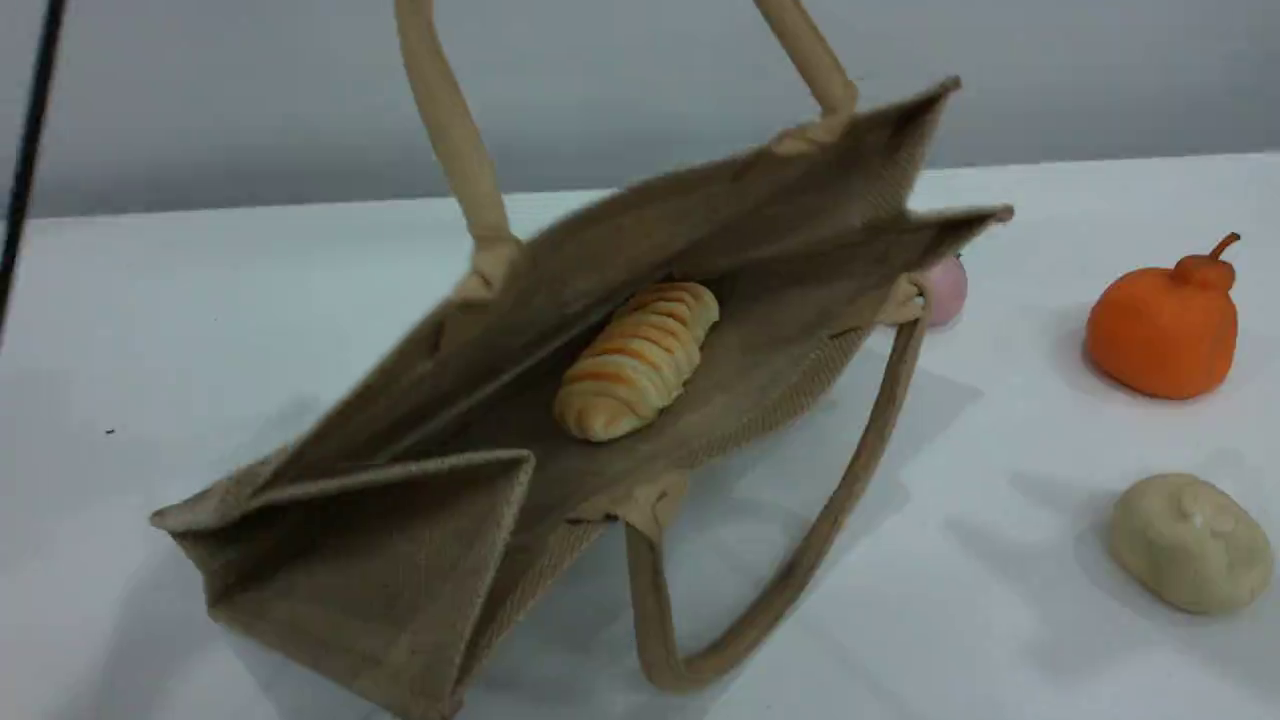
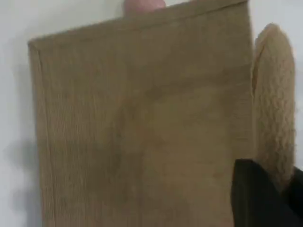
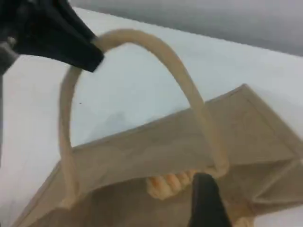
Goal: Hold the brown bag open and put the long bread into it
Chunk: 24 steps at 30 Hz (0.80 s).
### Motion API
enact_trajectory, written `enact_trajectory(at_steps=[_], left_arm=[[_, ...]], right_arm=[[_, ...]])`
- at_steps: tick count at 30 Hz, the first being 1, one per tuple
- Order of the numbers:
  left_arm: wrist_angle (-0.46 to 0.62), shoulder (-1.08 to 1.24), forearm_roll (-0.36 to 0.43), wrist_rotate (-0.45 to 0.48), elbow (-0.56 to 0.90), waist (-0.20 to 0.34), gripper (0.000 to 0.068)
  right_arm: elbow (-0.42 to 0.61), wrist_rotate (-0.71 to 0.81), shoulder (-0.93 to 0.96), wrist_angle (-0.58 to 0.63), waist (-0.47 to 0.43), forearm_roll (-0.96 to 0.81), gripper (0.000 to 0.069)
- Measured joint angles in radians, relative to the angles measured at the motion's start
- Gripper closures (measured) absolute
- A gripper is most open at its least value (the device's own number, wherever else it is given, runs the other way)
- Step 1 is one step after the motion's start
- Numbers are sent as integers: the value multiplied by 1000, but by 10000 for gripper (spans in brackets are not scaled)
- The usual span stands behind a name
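Handle of brown bag cropped above; pink ball mostly behind it

The brown bag is coarse woven cloth, matt and rough. Its handles are thick beige cord with a fuzzy surface. The long bread looks ridged, with a faint sheen. The table is plain, smooth, matt white. The orange fruit and the beige lump look matt and smooth
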Motion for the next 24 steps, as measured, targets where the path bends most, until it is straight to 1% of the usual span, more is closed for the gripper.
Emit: enact_trajectory(at_steps=[4, 6, 10, 13, 16, 19, 22, 24], left_arm=[[0, 32, -1, -4, 1, 0, 592], [-3, 40, -5, -4, 5, -5, 573], [0, 41, -50, 28, 65, -13, 480], [-1, 41, -52, 73, 127, -13, 408], [-1, 41, -51, 75, 172, -13, 355], [-1, 41, -53, 75, 173, -13, 326], [-1, 41, -92, 75, 173, -13, 318], [-5, 41, -98, 75, 173, -21, 316]], right_arm=[[0, 40, -23, 5, 0, -57, 313], [0, 59, -22, 17, 0, -81, 313], [0, 65, -22, 25, 0, -90, 313], [0, 65, -22, 25, 0, -90, 313], [0, 65, -22, 25, 0, -89, 313], [0, 66, -22, 27, 0, -89, 314], [0, 69, -22, 31, 0, -88, 314], [0, 74, -22, 32, 0, -88, 314]])
